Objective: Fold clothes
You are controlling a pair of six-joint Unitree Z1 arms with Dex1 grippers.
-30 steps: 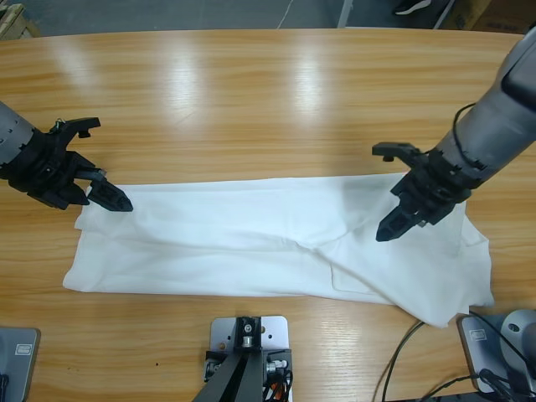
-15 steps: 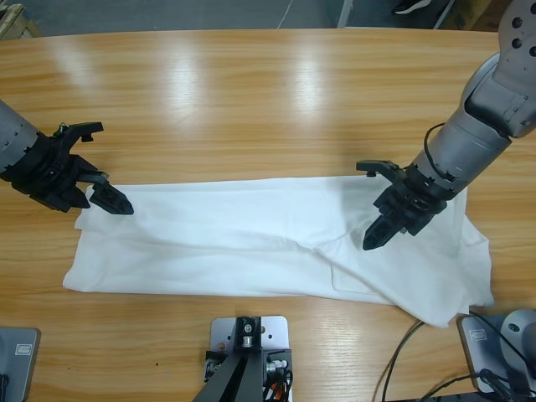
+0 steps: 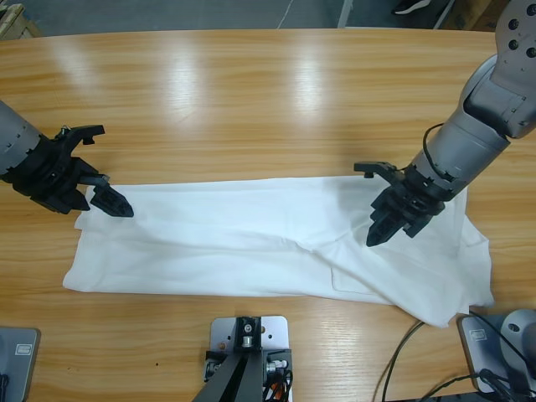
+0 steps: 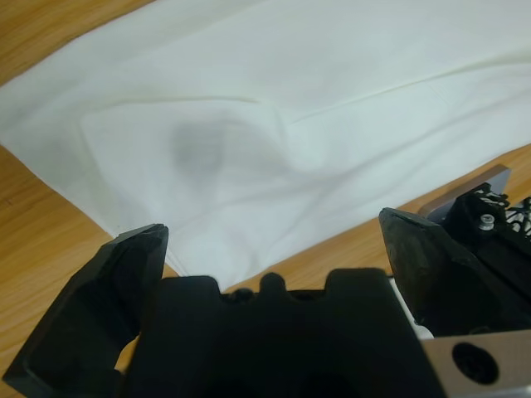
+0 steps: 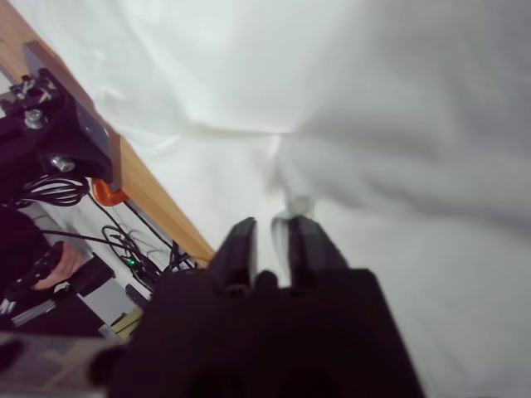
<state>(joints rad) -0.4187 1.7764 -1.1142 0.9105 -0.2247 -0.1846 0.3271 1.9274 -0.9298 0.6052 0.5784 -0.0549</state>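
No lettering shows on the white T-shirt, spread as a long band across the worktop's 6 o'clock half. Left end effector gapes released at its 9 o'clock edge. Right end effector, clenched, pinches a fold toward 3 o'clock. Bare wood fills 12 o'clock.

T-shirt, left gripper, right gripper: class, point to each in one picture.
T-shirt [image 3: 251, 243]: high view, middle of the cloth.
Left gripper [image 3: 99, 172]: high view, between its open jaws.
Right gripper [image 3: 374, 236]: high view, at its closed jaw tips.

The T-shirt lies folded, hiding its collar, lettering and label; both wrist views crop it.
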